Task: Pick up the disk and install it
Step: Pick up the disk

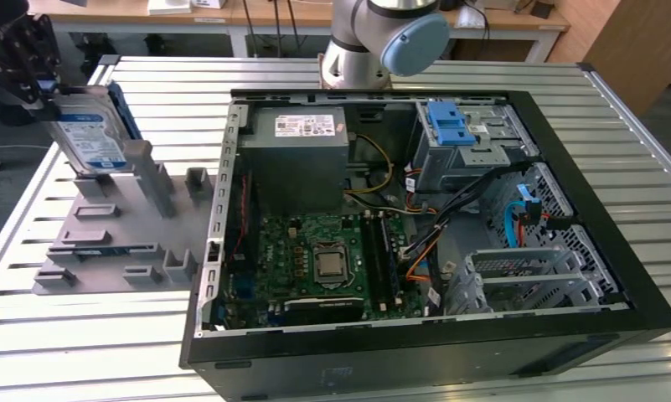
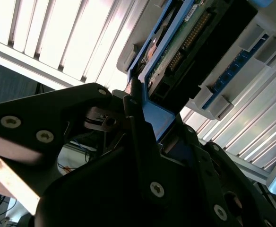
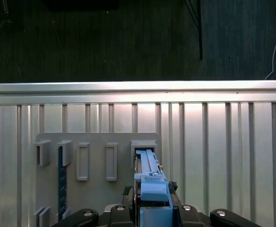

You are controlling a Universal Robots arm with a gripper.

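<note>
The disk (image 1: 90, 134), silver-grey with a white-and-blue label and a blue bracket, stands upright on edge at the far corner of the grey holder plate (image 1: 111, 243), at the exterior view's left. My black gripper (image 1: 33, 71) comes down on its top end and is shut on it. In the second wrist view the fingers (image 2: 138, 123) clamp the blue bracket of the disk (image 2: 185, 52). In the first wrist view the disk (image 3: 150, 175) sits edge-on over a slot of the plate (image 3: 95, 142). Whether its lower end still rests in the slot I cannot tell.
An open computer case (image 1: 603, 209) lies to the exterior view's right of the plate, with a grey power supply box (image 1: 301, 142), a motherboard (image 1: 324, 260) and a drive cage with a blue latch (image 1: 452, 126). The arm's base (image 1: 380, 42) stands behind it. A slatted metal table (image 1: 90, 335) carries everything.
</note>
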